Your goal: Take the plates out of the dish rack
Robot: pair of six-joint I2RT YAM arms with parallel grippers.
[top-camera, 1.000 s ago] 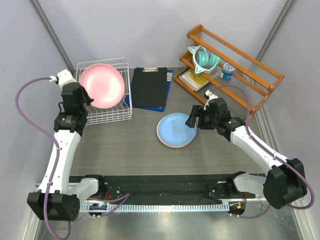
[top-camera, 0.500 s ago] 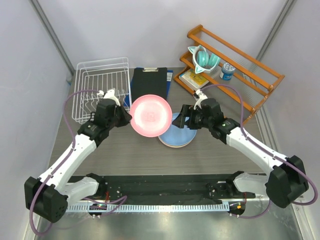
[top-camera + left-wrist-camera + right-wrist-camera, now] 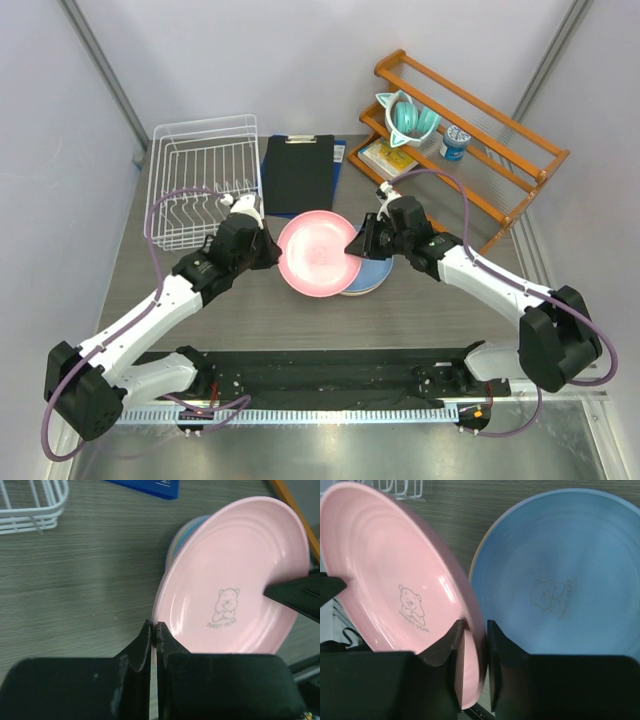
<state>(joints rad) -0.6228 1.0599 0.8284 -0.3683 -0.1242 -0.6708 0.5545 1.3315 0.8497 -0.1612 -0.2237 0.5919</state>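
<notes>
Left gripper point(image 3: 154, 628) is clamped tight on one rim of the pink plate point(image 3: 235, 580), which tilts beside the blue plate point(image 3: 560, 595). Right gripper point(image 3: 474, 627) closely straddles the opposite rim; whether it pinches, I cannot tell.

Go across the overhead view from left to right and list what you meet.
dish rack → left hand → pink plate → right hand → wooden shelf rack
</notes>
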